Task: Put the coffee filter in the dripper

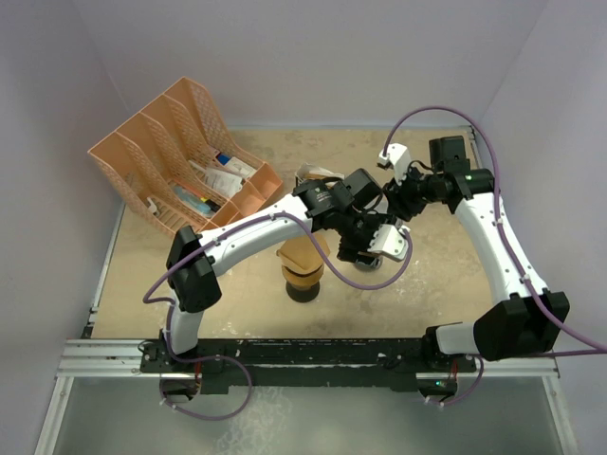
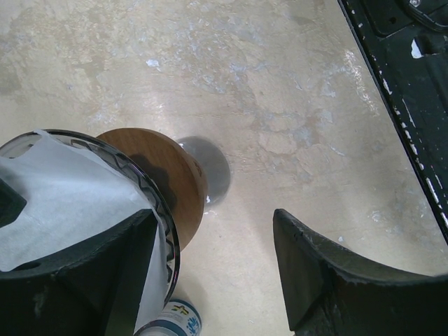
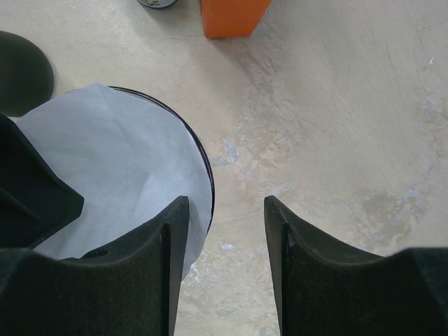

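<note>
Our left gripper & right gripper are both spread, nothing btwn the fingers. The paper filter sits in the dripper, beside both. It's thin, soft & creases easily, so we'd pinch the top edge lightly.

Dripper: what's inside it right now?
A white paper filter sits inside the dripper, reaching up to its black rim. The paper covers the inner walls and the bottom, so those cannot be seen, nor whether anything lies beneath it.

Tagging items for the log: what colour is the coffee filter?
White; the filter shows best in the right wrist view.
</note>
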### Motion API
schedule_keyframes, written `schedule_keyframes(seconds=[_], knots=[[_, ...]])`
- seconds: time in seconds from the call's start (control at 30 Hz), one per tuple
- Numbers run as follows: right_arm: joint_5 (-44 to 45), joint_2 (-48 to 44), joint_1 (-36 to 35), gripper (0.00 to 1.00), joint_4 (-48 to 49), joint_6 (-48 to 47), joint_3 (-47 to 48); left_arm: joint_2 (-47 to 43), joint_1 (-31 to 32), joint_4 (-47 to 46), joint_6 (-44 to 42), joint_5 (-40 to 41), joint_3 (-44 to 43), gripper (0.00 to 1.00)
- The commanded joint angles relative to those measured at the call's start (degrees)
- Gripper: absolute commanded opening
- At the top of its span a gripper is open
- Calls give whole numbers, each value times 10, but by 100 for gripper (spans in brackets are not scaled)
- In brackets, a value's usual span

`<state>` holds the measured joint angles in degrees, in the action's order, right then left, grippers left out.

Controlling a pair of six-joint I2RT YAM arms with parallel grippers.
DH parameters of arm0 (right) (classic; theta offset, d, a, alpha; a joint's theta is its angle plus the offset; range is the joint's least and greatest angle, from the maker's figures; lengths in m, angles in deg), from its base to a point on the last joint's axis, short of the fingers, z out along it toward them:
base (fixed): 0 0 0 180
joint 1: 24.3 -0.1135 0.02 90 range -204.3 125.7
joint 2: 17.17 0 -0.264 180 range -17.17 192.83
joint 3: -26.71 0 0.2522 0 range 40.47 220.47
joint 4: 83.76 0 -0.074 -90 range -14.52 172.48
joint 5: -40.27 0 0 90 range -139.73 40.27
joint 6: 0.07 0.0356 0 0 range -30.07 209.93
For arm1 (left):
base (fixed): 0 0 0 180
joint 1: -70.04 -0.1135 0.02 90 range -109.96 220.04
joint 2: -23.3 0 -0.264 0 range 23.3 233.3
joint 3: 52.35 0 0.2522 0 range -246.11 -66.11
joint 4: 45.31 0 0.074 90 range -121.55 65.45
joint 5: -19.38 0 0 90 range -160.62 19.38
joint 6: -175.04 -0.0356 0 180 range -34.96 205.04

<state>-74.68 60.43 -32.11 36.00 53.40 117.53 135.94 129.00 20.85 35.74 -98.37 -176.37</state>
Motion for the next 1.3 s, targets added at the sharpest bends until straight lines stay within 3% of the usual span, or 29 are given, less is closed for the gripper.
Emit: schedule_keyframes(seconds=[0.0,0.5,1.27], knots=[[-3,-16,3,50,-8,10,32,-4,4,21,-11,-19,-37,67],[-28,-6,3,52,-3,22,52,-38,3,34,-25,7,-35,73],[-18,-11,3,52,4,-6,-19,-15,3,16,-20,0,-2,73]])
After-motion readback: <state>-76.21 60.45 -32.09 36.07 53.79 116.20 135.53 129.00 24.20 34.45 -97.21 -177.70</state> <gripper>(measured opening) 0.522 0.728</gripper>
